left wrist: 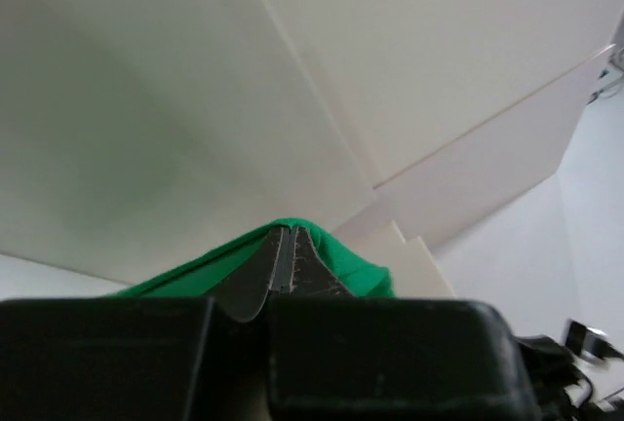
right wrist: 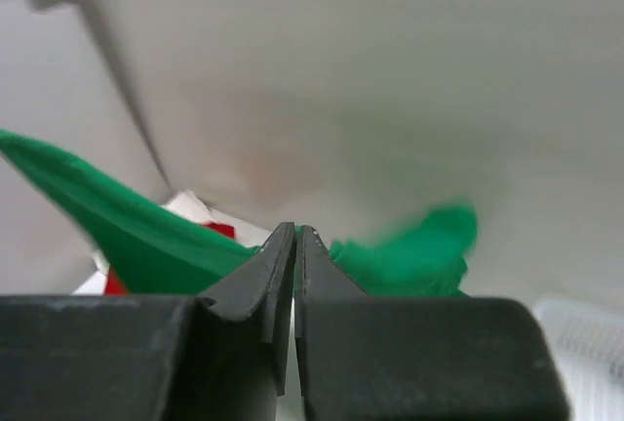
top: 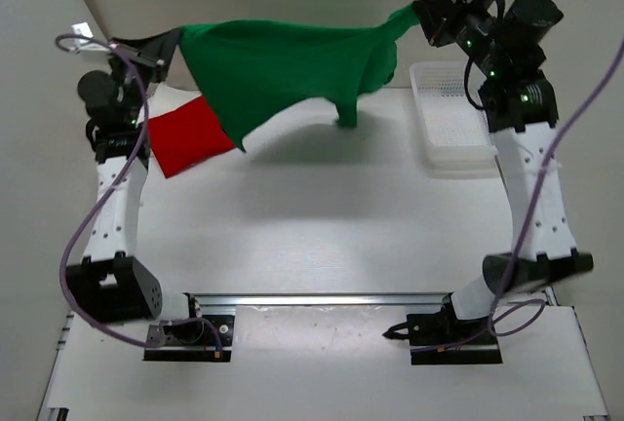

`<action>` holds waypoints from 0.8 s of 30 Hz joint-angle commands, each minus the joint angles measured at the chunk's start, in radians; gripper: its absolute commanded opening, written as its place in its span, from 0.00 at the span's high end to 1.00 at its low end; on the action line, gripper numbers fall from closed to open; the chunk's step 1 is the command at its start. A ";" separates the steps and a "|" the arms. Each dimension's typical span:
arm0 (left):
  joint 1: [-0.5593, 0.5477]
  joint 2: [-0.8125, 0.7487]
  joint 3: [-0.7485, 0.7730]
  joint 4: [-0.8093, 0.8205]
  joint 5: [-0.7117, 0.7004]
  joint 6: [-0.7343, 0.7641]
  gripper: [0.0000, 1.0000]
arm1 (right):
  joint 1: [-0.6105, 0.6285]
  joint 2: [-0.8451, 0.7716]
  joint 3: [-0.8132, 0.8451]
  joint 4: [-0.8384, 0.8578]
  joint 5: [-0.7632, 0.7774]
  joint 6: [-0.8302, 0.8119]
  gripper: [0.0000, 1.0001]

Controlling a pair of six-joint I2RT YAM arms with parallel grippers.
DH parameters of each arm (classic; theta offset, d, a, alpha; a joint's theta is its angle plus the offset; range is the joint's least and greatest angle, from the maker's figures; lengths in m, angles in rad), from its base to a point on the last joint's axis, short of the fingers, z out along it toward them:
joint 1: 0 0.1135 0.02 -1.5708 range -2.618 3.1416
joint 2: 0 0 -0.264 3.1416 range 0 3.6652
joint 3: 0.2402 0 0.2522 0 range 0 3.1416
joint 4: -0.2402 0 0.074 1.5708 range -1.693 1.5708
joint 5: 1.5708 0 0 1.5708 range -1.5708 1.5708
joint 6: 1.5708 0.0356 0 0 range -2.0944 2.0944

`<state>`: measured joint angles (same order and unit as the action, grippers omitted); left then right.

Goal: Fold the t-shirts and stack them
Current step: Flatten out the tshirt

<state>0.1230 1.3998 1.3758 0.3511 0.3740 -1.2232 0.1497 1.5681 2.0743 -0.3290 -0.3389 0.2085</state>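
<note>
White tabletop (top: 322, 236) carried one red t-shirt (top: 185, 138), seemingly folded, and one mesh basket (top: 448, 129). One green t-shirt (top: 283, 70) hung stretched aloft, left gripper (top: 174, 44) and right gripper (top: 421, 12) each clenched on it.

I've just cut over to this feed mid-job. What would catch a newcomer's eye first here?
The green shirt stands out first: it hangs stretched in the air over the far side of the table, between the left gripper and the right gripper, both with jaws shut on it. Under its left end a red shirt lies on the table, and a white basket sits at the far right.
</note>
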 commanded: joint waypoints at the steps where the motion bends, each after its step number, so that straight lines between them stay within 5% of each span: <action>1: 0.055 -0.111 -0.096 0.035 0.075 -0.041 1.00 | 0.031 -0.095 -0.057 0.033 0.044 -0.093 1.00; 3: 0.073 -0.188 -0.209 0.061 0.101 -0.041 1.00 | 0.046 -0.175 -0.203 0.007 0.052 -0.095 1.00; 8: 0.095 -0.427 -0.750 0.065 0.123 0.046 1.00 | 0.162 -0.656 -1.214 0.256 0.147 0.075 1.00; 11: 0.090 -0.450 -1.031 0.092 0.108 0.085 1.00 | 0.191 -0.827 -1.640 0.364 0.138 0.207 1.00; 14: 0.185 -0.406 -1.193 0.157 0.176 0.106 0.96 | 0.217 -0.913 -1.843 0.329 0.143 0.294 1.00; 17: 0.273 -0.441 -1.244 0.083 0.236 0.166 0.71 | 0.261 -1.049 -1.902 0.260 0.196 0.362 0.69; 20: 0.310 -0.551 -1.232 -0.087 0.153 0.246 0.55 | 0.252 -1.126 -1.863 0.174 0.235 0.359 0.61; 24: 0.219 -0.604 -1.170 -0.149 0.086 0.312 0.61 | 0.140 -1.038 -1.806 0.165 0.157 0.312 0.64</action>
<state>0.3859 0.8005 0.1390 0.2588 0.4931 -1.0077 0.3466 0.4690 0.2207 -0.1780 -0.1600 0.5232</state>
